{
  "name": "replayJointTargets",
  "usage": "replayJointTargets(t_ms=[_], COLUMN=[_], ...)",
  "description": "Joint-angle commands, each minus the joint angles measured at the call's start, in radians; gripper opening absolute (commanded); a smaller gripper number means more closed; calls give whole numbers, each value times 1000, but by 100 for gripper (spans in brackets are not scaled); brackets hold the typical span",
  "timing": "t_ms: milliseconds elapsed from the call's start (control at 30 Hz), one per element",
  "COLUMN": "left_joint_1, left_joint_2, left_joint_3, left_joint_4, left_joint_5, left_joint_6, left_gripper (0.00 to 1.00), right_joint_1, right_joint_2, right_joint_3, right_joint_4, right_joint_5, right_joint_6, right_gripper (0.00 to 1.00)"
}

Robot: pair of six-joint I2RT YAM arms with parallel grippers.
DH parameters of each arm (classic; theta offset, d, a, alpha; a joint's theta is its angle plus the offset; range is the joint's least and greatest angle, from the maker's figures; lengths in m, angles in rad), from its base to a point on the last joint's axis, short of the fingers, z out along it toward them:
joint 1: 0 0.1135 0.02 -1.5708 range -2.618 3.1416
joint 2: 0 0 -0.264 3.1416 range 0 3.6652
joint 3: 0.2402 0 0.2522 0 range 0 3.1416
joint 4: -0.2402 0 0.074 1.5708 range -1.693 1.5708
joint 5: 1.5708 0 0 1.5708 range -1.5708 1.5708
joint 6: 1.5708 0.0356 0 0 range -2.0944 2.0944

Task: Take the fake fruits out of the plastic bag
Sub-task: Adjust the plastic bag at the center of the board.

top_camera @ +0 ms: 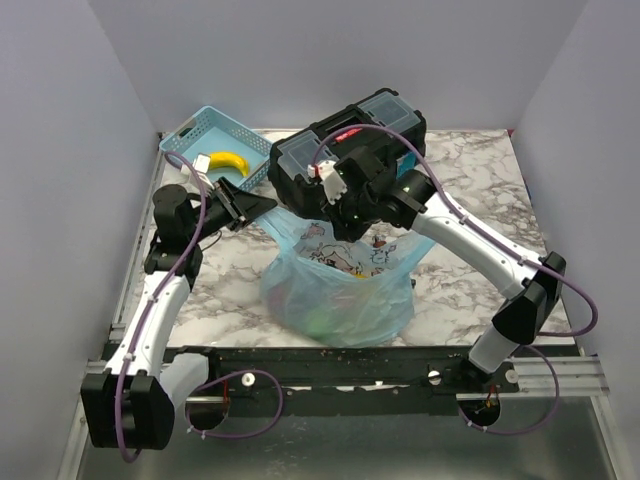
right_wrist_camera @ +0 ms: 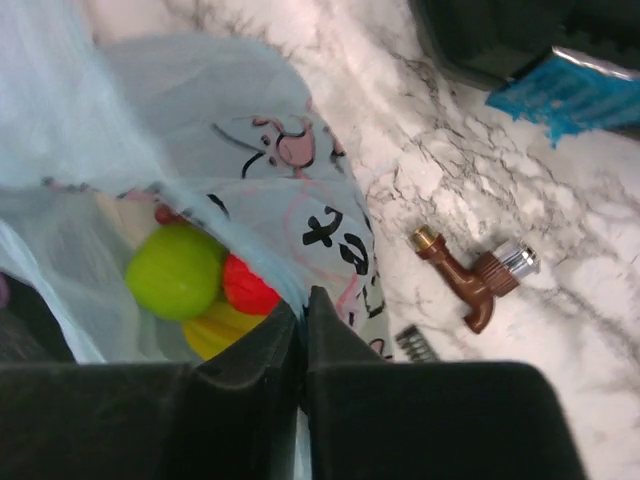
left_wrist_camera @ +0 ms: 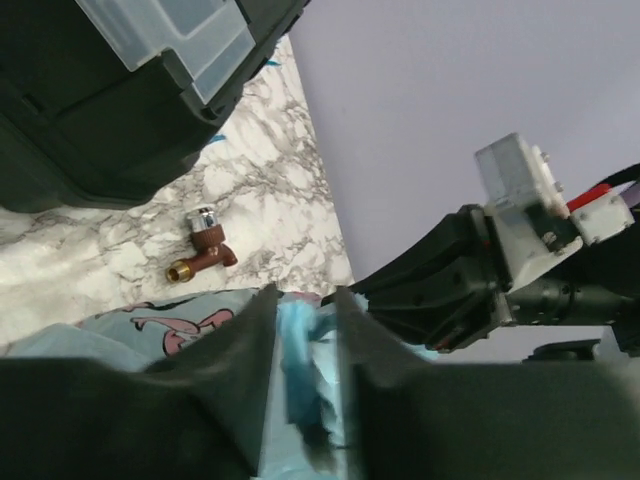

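The light-blue plastic bag point(top_camera: 340, 285) stands at the table's middle with its mouth held open between my grippers. My left gripper point(top_camera: 266, 206) is slightly open around a bunched strip of the bag's left handle point(left_wrist_camera: 300, 345); it also shows in the left wrist view point(left_wrist_camera: 305, 297). My right gripper point(top_camera: 345, 228) is shut on the bag's far rim point(right_wrist_camera: 250, 150), seen in the right wrist view point(right_wrist_camera: 303, 298). Inside the bag lie a green fruit point(right_wrist_camera: 175, 270), a red fruit point(right_wrist_camera: 248, 288) and a yellow one point(right_wrist_camera: 222, 332).
A black toolbox point(top_camera: 350, 150) stands right behind the bag. A light-blue lattice basket point(top_camera: 190, 132) at the back left holds a yellow banana point(top_camera: 228, 162). A brown tap piece point(right_wrist_camera: 470, 275) and a small dark ribbed part point(right_wrist_camera: 413, 343) lie on the marble beside the bag.
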Motion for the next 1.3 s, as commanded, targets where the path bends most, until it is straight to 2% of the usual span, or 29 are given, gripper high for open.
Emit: replayJointTargets(t_ms=[0,67,100,167,267,333,433,533,633,767,867,933,1067,1133,1267], left_joint_1=[-26,-78,-109,-170,-244,-289,-347,-407,-468,-618,-822,-909,-940,-941,-941], left_joint_2=[-67,-139,-173,-212,-264,-320,-413,-486,-478,-337,-208,-122,-3,34,179], left_joint_3=[66,117,151,214,254,236,168,121,158,287,367,412,451,481,643], left_joint_4=[-247,-423,-494,-658,-826,-909,-983,-1048,-1109,-1238,-1272,-1271,-1261,-1267,-1454], left_joint_5=[-134,-298,-391,-524,-670,-711,-705,-698,-702,-785,-892,-912,-892,-940,-1045], left_joint_6=[45,110,151,189,170,118,-4,-133,-247,-409,-533,-596,-701,-739,-814], left_gripper=[46,81,93,98,99,99,99,99,99,99,99,99,99,99,99], right_joint_1=[-2,-3,-2,-2,-2,-3,-2,-2,-2,-2,-2,-2,-1,-2,-2], right_joint_2=[-53,-62,-68,-78,-73,-66,-52,-43,-54,-62,-62,-62,-74,-87,-108], right_joint_3=[-1,-12,-22,-41,-49,-53,-54,-53,-75,-90,-83,-78,-79,-92,-117], right_joint_4=[147,180,201,241,261,261,250,241,260,268,266,262,253,258,261], right_joint_5=[192,110,91,81,94,141,225,239,232,249,257,261,263,263,257], right_joint_6=[166,210,230,273,312,323,329,331,332,335,335,335,335,334,340], right_gripper=[1,1,1,1,1,1,1,1,1,1,1,1,1,1,1])
